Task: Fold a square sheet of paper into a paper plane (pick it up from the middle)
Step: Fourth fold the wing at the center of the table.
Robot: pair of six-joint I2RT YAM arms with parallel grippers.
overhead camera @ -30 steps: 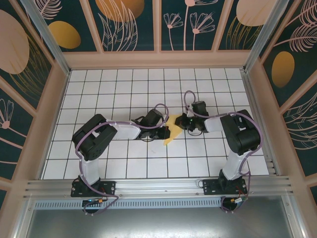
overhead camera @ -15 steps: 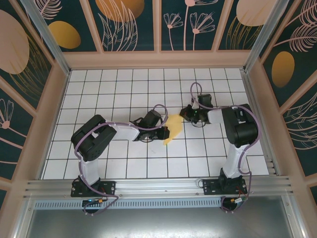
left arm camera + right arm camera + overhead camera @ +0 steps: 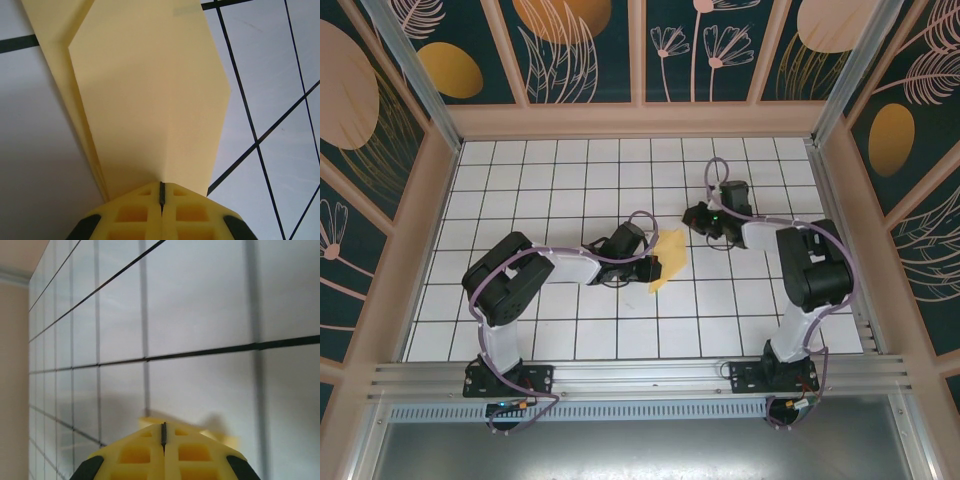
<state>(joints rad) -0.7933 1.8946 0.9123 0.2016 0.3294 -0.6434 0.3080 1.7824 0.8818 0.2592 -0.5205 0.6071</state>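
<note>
Two closed pincers: left pincer [image 3: 162, 189] grips the folded yellow paper [image 3: 150, 100], holding it by the edge; right pincer [image 3: 163, 430] hangs empty just beside that paper.

Bright even light, soft wrist-view blur.

You see a pale-yellow sheet of paper [image 3: 150, 100] on a white table [image 3: 570, 180] ruled with a thin black grid. Your left arm [image 3: 520, 280] and right arm [image 3: 810, 270] are black with white links and purple cables [image 3: 640, 215]. Your walls [image 3: 590, 50] are dark teal, printed with orange discs and pale line-drawn plants.
</note>
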